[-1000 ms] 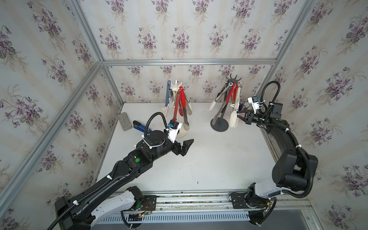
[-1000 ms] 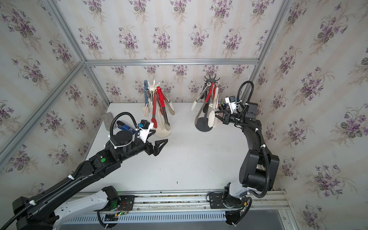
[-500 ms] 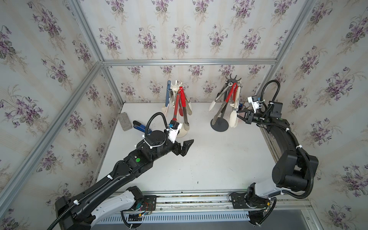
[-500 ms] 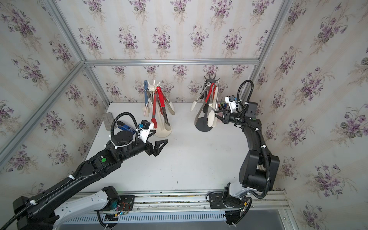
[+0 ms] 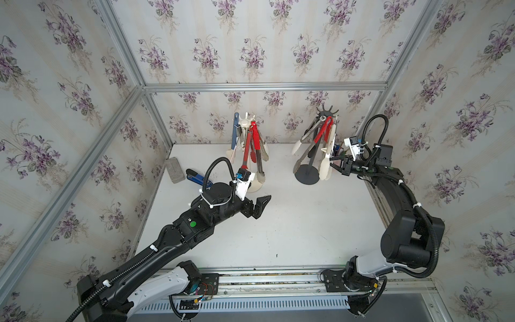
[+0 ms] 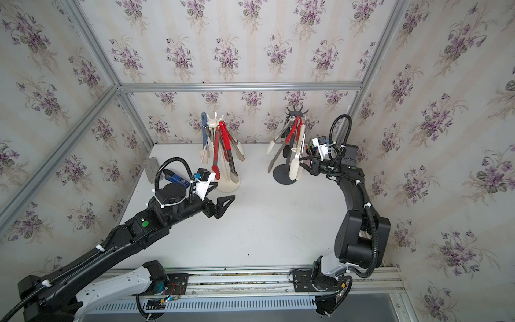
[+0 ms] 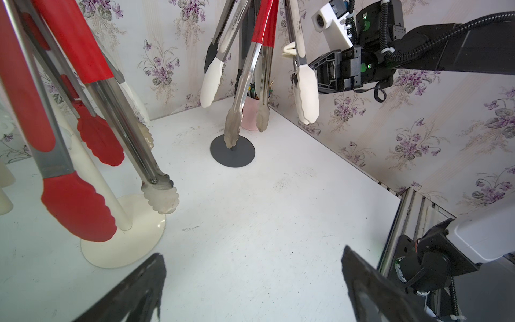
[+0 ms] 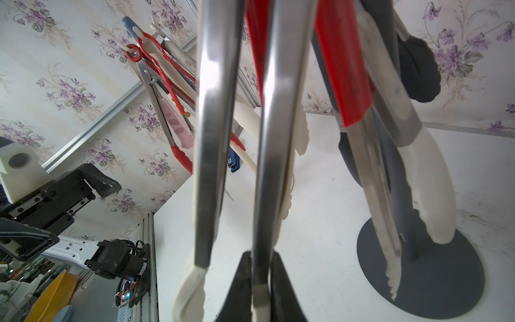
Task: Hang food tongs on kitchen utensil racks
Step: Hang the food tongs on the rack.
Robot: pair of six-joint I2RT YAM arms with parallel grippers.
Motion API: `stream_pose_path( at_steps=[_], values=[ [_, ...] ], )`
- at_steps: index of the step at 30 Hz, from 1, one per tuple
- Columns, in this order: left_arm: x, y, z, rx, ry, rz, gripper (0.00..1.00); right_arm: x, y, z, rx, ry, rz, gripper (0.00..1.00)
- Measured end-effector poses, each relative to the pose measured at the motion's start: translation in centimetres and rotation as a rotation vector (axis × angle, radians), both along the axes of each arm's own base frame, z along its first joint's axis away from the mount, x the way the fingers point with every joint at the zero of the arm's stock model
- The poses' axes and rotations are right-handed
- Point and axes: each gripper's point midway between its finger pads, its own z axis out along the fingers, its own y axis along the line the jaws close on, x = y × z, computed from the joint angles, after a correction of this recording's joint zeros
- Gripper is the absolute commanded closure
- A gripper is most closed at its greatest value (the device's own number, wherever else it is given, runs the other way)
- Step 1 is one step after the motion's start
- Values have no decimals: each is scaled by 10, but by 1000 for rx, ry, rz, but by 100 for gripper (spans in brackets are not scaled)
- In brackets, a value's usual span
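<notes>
We judge the white-tipped tongs [image 8: 207, 139] on the dark rack [image 8: 434, 284] light, stiff and slick; hold a steel arm. The right gripper [image 8: 260, 255] flanks one, whether clamped we cannot tell. The left gripper [image 7: 252, 253] gapes empty.

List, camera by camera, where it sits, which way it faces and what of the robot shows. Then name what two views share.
Top views: above the front rail, facing down and back over the table, cream rack, dark rack; shows both arms, left gripper, right gripper.
Left wrist: on the left arm, facing the dark rack; shows its open fingers, the right arm.
Right wrist: on the right arm, close against the white-tipped tongs; its fingers flank one steel arm.
Shared: both wrist views show the dark rack's base.
</notes>
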Motion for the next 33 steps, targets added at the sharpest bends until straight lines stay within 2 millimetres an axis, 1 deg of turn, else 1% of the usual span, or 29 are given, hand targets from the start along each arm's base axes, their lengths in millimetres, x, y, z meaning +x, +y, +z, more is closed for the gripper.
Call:
stream_pose_path(
  at_steps=[2,8,10,13,16,18,21,25,27,30,33],
  values=[
    [0,0,0,0,0,0,1,3,-3,-4,-12,20,-24,61],
    [0,0,0,0,0,0,1,12,-13,-9,-55,36,-91,47],
    [0,0,0,0,0,1,1,15,-18,-11,-72,41,-121,40],
    [0,0,0,1,0,2,1,15,-29,-12,-103,40,-192,35],
    [1,0,0,4,0,5,1,13,-43,-8,-142,22,-291,31],
    [2,0,0,5,0,6,1,10,-49,-2,-158,-1,-349,29],
    [2,0,-2,8,3,8,1,3,-54,2,-169,-24,-410,29],
    [4,-1,-5,18,11,11,1,-10,-53,4,-153,-25,-443,27],
    [5,-2,-7,22,15,11,1,-18,-51,3,-152,-35,-451,24],
    [7,-3,-8,26,19,13,1,-29,-50,1,-153,-50,-466,17],
    [9,-4,-9,30,22,16,1,-39,-53,-1,-175,-82,-511,14]
  ],
)
